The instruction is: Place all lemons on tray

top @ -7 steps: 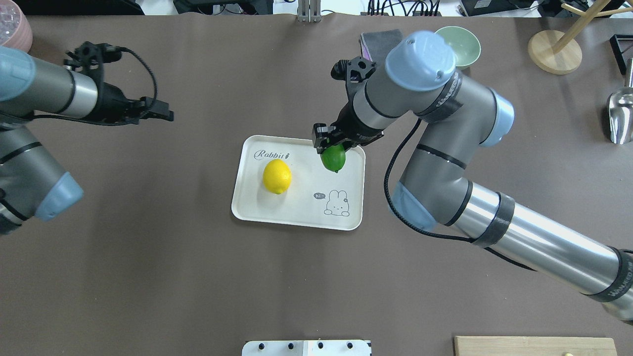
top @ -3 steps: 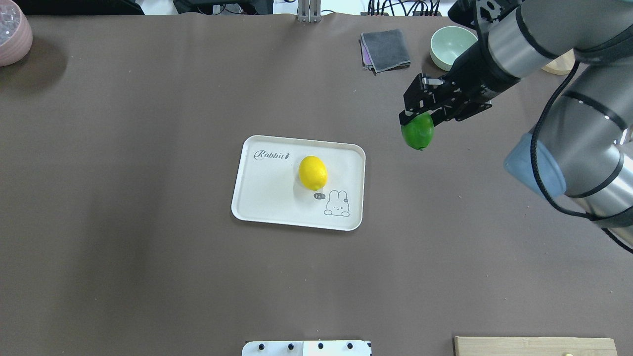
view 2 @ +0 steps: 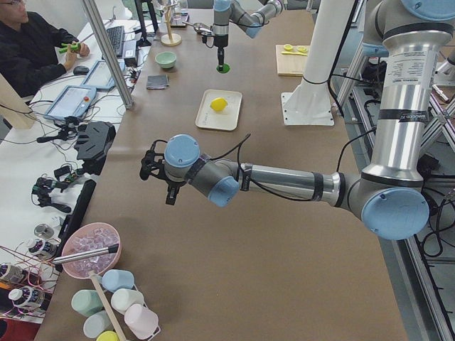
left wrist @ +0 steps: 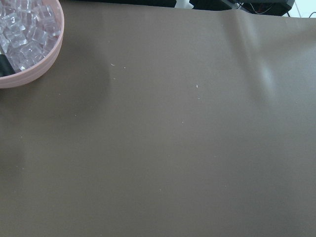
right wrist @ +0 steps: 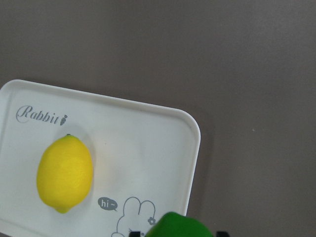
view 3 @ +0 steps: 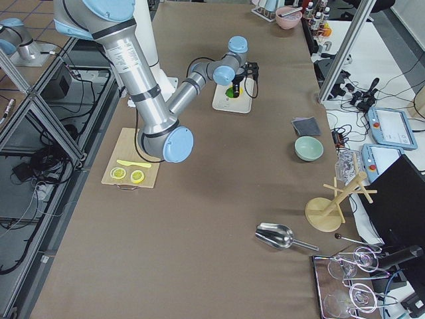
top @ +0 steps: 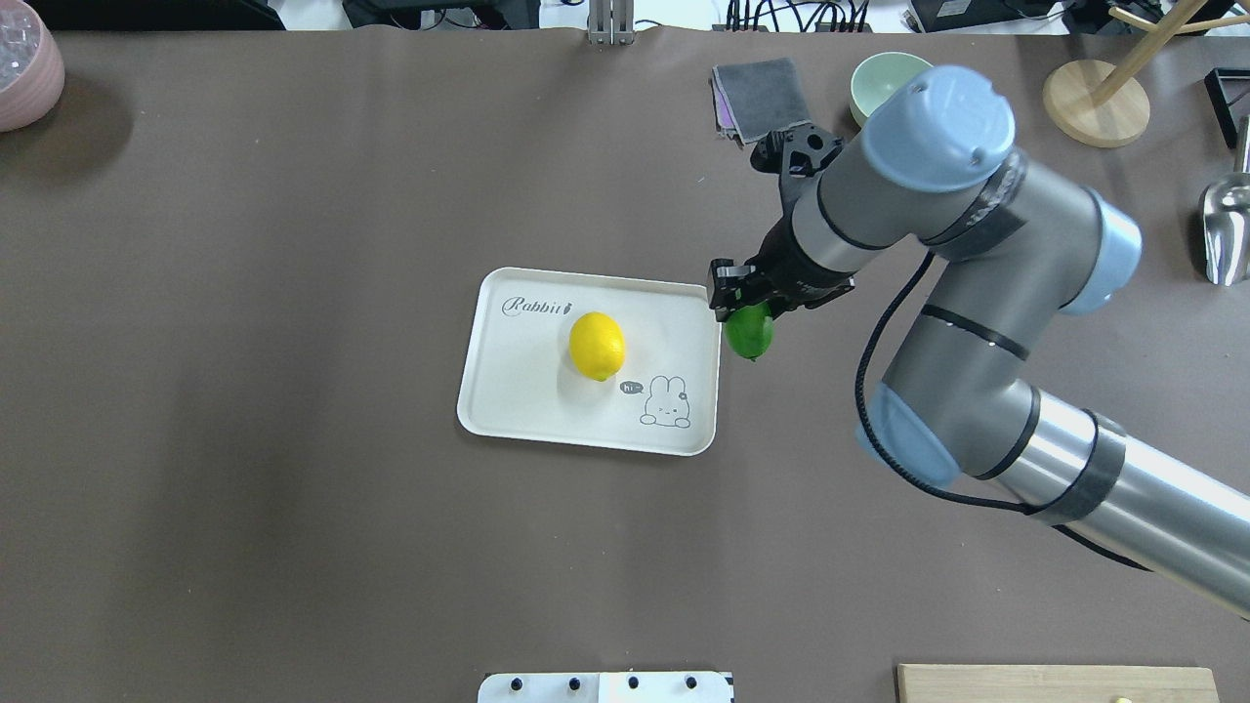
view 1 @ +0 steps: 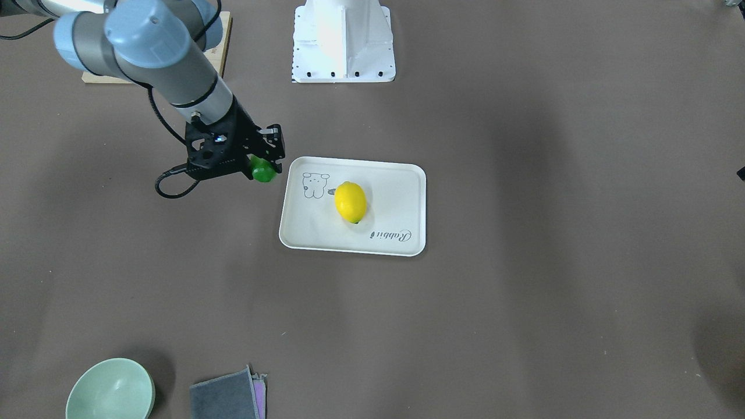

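The cream-white tray (top: 527, 400) lies at the table's middle. The yellow lemon (top: 597, 346) lies on it, near its centre, and shows in the front view (view 1: 350, 202) and the right wrist view (right wrist: 64, 174). My right gripper (top: 744, 312) is shut on the green lemon (top: 750, 332) and holds it just outside the tray's right edge, above the table. In the front view the green lemon (view 1: 262, 170) sits beside the tray's (view 1: 401, 198) short edge. My left gripper (view 2: 170, 193) shows only in the exterior left view, far from the tray; it is open.
A green bowl (top: 884, 83) and a grey cloth (top: 762, 98) sit at the far right. A pink bowl of ice (top: 24, 63) is at the far left. A wooden stand (top: 1094, 103), a metal scoop (top: 1226, 229) and a cutting board (top: 1055, 683) are at the right.
Since 0.4 s ago my right gripper has carried the green lemon left to the tray's right edge. The yellow lemon sits slightly further left. The left arm has left the overhead view.
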You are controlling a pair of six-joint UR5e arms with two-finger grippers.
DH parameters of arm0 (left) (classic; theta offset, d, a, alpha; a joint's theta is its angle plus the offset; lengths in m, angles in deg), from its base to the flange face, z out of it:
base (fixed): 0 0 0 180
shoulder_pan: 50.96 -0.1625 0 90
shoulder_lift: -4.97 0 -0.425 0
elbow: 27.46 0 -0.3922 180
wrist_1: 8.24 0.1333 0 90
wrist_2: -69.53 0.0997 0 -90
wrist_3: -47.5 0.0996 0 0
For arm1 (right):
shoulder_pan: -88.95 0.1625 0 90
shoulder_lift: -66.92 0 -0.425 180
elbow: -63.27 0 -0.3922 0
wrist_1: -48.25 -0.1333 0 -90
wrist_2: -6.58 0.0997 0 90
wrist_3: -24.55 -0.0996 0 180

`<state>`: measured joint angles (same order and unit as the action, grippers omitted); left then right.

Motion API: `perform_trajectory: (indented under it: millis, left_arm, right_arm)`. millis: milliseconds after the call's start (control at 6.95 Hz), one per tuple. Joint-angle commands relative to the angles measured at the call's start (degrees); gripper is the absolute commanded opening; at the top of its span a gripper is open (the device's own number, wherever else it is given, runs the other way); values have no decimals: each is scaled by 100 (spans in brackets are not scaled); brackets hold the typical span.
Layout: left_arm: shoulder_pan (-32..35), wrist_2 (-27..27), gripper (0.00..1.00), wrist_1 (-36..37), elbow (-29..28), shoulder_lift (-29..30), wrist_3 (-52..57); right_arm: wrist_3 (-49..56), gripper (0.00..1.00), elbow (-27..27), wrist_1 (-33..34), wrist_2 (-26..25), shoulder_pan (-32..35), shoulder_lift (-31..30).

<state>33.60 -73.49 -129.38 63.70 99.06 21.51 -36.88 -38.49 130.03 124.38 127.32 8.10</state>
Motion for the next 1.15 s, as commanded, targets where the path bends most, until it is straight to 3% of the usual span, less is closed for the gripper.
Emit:
perform_trajectory:
  millis: [0, 288, 432, 576, 719, 1007]
  left_arm:
    - [-221, 309, 98, 28, -229, 345, 16]
    - [-221, 319, 98, 64, -510, 602, 16]
    - [-221, 319, 98, 55, -468, 611, 16]
    - [-221, 319, 98, 20, -424, 611, 77]
    - [-221, 319, 98, 11, -371, 611, 417]
    - [-212, 389, 98, -7, -423, 515, 1306]
  right_arm:
    - [-342, 0, 235, -136, -633, -504, 159]
    - [-413, 0, 963, -720, -1352, -1039, 273]
    - [-483, 0, 1427, -995, -1461, -1111, 431]
    - [-580, 22, 1710, -1354, -1479, -1112, 537]
    - [-911, 99, 1696, -1401, -1479, -1103, 572]
    - [-915, 100, 1599, -1341, -1331, -553, 757]
